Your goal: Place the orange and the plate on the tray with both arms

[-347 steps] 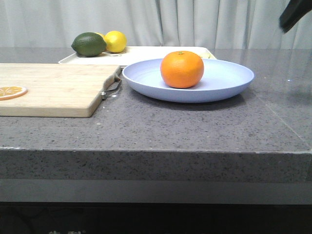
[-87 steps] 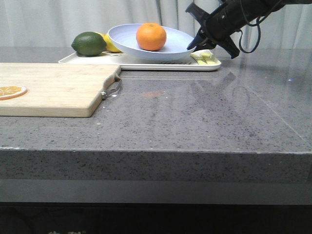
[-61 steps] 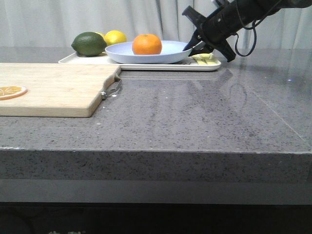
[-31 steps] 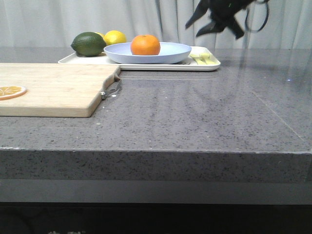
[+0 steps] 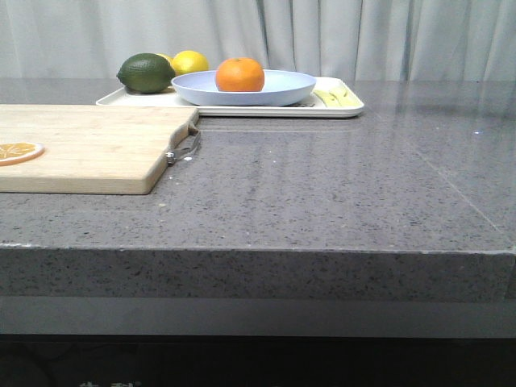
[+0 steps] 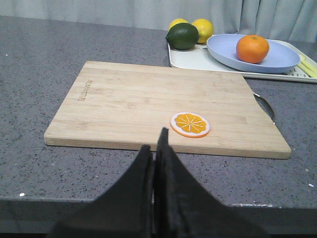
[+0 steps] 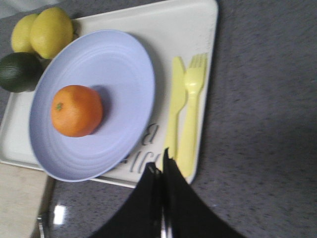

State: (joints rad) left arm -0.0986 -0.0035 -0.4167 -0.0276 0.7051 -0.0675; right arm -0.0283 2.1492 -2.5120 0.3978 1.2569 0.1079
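- Grey speckled stone countertop (image 5: 339, 193) fills the scene, with pale pleated curtains (image 5: 339, 36) hanging behind its far edge.
- Light wooden cutting board (image 6: 163, 106) lies on the near left of the counter, its metal handle (image 5: 184, 147) pointing toward the middle.
- Cream-white tray (image 7: 181, 29) sits at the back of the counter, just beyond the board's far corner.
- Lavender-blue plate (image 7: 111, 82) rests flat on the tray, covering much of its middle and partly hiding dark lettering printed on the tray floor.
- Left gripper (image 6: 153, 148) hovers over the near edge of the board, jaws pressed together, holding nothing.
- Right gripper (image 7: 161, 161) hangs above the tray's edge near the cutlery, jaws likewise closed and empty.
- Orange (image 7: 77, 110) sits inside the plate, off centre, stem dimple up.
- Dark green avocado (image 5: 146, 72) and two yellow lemons (image 7: 49, 30) crowd one end of the tray, beside the plate.
- Pale yellow plastic knife (image 7: 174, 106) and fork (image 7: 190, 111) lie side by side at the tray's other end.
- Flat orange slice (image 6: 190, 124) lies on the board.
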